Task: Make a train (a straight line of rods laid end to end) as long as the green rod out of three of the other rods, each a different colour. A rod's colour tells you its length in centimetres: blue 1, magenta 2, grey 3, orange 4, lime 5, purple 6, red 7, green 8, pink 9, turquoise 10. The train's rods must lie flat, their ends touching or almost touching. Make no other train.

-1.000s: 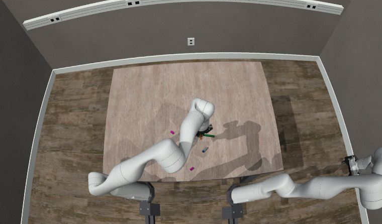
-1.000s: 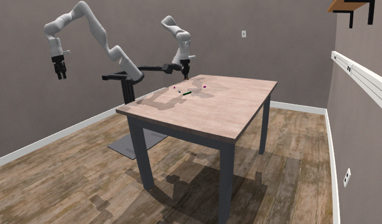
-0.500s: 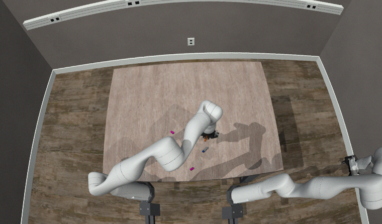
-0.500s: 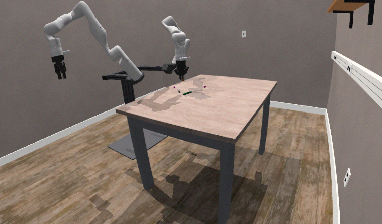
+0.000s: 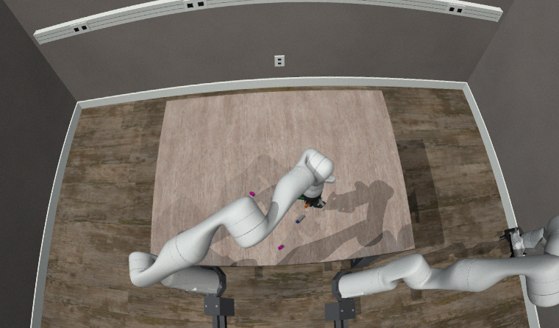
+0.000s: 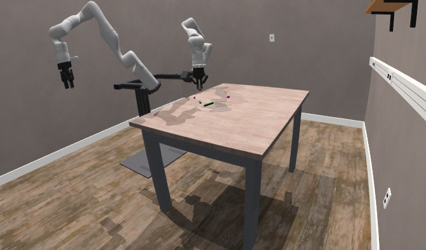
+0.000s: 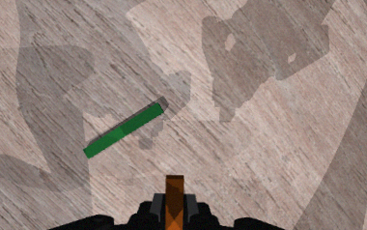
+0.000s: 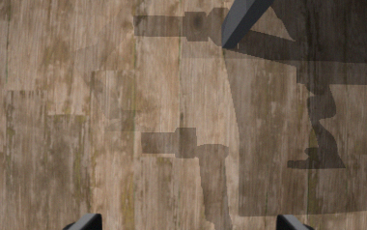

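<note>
Orange rod (image 5: 307, 204) (image 6: 200, 89) (image 7: 175, 203) pinched in the left black pincer (image 5: 316, 202) (image 6: 199, 86) (image 7: 174, 208) at bottom centre of the left wrist view, slim green rod (image 7: 123, 129) (image 6: 208, 103) laid flat at centre left, right pincer (image 5: 504, 237) (image 6: 69, 85) (image 8: 189, 223) spread at lower edge of its view.

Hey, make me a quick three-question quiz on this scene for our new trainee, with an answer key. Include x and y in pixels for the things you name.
1. Which rod does the left gripper (image 5: 320, 204) (image 6: 199, 88) (image 7: 174, 210) hold?
2. True or false: the right gripper (image 5: 501, 237) (image 6: 69, 87) is over the table (image 5: 231, 134) (image 6: 251, 118).
3. Fill in the blank: to match the green rod (image 5: 301, 198) (image 6: 208, 103) (image 7: 124, 130), the blue rod (image 5: 297, 221) and grey rod (image 5: 301, 217) need the ____ rod as the train's third.

Key:
1. The orange rod (image 5: 306, 204) (image 6: 200, 89) (image 7: 175, 200).
2. False; it is out beyond the table's edge, with its fingers open.
3. Orange, as one plus three plus four makes eight.
</note>
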### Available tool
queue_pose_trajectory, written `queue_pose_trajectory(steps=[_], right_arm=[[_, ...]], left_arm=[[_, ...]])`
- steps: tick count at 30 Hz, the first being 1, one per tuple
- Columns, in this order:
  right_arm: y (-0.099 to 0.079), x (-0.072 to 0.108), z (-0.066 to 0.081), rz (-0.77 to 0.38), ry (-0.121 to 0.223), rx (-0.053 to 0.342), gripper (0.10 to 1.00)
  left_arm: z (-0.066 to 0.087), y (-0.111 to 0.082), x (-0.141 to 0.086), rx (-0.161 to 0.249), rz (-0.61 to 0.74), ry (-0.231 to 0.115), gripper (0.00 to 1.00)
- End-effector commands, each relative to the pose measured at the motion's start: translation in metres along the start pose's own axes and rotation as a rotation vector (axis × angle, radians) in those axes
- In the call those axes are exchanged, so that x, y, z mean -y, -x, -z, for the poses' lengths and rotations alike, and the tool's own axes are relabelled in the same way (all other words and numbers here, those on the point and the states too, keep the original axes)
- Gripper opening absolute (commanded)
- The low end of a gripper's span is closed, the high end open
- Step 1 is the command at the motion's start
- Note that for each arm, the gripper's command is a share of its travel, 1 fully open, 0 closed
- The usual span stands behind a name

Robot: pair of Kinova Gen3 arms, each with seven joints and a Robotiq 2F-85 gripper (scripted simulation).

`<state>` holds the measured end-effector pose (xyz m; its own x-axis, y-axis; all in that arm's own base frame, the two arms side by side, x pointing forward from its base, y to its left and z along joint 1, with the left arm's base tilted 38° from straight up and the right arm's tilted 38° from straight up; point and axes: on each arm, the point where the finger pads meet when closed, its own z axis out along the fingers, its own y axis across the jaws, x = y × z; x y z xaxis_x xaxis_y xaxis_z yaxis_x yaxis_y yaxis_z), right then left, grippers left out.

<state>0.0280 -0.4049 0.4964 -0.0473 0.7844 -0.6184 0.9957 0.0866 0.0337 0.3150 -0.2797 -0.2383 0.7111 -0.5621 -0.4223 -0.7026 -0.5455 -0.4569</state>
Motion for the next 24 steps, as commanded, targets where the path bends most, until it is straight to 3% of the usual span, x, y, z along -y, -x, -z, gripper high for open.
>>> queue_pose_trajectory(steps=[1,24], right_arm=[[0.0003,0.0000,0.0005,0.000,0.001,0.001,1.000],[0.0003,0.0000,0.0005,0.000,0.001,0.001,1.000]], left_arm=[[0.0015,-0.0008,-0.0004,-0.003,-0.004,0.001,0.140],[-0.0028,-0.0011,-0.0009,-0.003,-0.012,0.001,0.140]])
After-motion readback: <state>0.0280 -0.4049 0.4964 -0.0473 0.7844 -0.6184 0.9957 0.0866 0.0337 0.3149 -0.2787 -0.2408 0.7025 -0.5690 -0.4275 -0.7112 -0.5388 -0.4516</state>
